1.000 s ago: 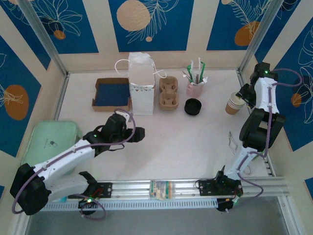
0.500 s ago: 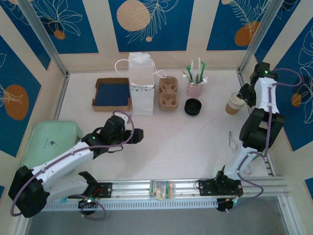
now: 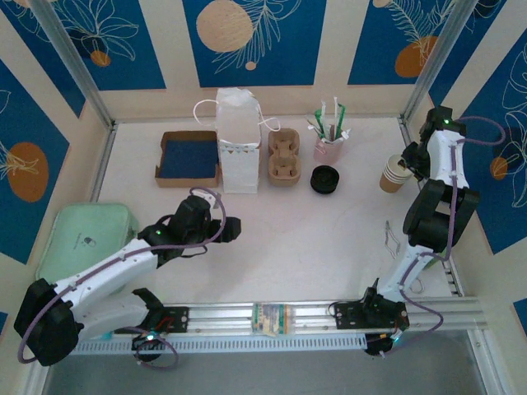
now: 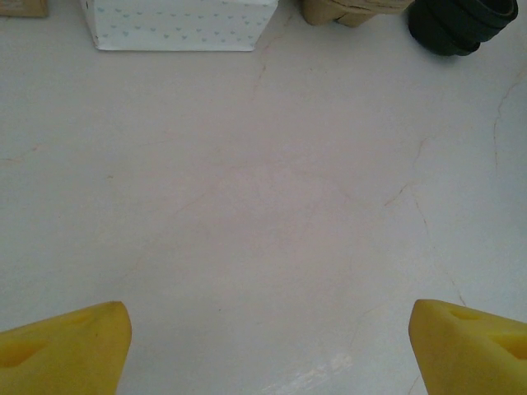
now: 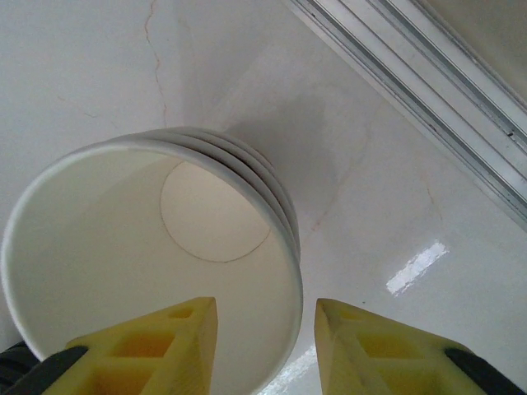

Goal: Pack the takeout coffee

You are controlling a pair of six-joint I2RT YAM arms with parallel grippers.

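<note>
Cup fetch: right gripper (image 5: 265,311), jaws parted, straddles the rim of the lidless tan paper cup stack (image 5: 123,230), far right. Next, I judge: pinch, lift. Left gripper (image 4: 268,346) spread wide.

Stack of lidless tan paper cups (image 3: 395,174), white inside, top cup empty, upright at the table's right edge toward the far corner. Loose black lids (image 3: 325,178) piled mid-table, well left of the cups. White paper bag (image 3: 238,156) upright, further left.

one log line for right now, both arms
left tool open over table | right tool astride cup stack rim, one finger inside | white bag upright
</note>
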